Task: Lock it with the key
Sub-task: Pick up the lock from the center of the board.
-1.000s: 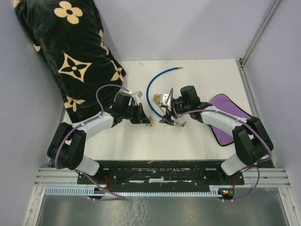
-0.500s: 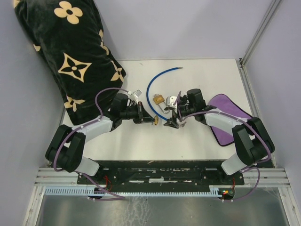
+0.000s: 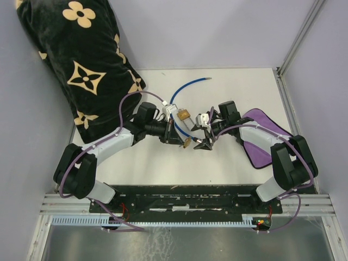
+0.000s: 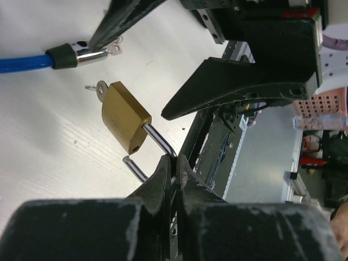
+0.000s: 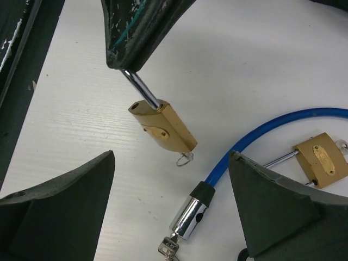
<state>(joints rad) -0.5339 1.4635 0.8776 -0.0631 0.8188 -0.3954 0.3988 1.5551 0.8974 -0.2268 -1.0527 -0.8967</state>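
— Where is the brass padlock, taking the blue cable as the mark?

— Just beside the cable's metal end, on the side toward the arm bases. The left gripper has it by the shackle, with both fingers pressed tight on the bend of the steel loop. The brass body sticks out beyond the fingertips.

— Is the shackle shut?

— No. One leg sits in the body and the other ends free beside it.

— And the key?

— In the padlock, at the end of the body away from the shackle. Only its small round head shows. It is near the cable's metal end but apart from it.

— Does the padlock rest on the table?

— No. The left gripper holds it up over the white top.

— The right gripper?

— Jaws spread wide, nothing in them. It faces the left one near the cable's metal end, and the padlock and key lie ahead of its fingers, clear of both.

— Anything else by the cable?

— A second padlock lies inside the cable's curve, close against it — whether they touch I cannot say. A purple cloth lies well to the right of the cable, partly under the right arm. A black cushion with tan flowers stands well to the cable's left.
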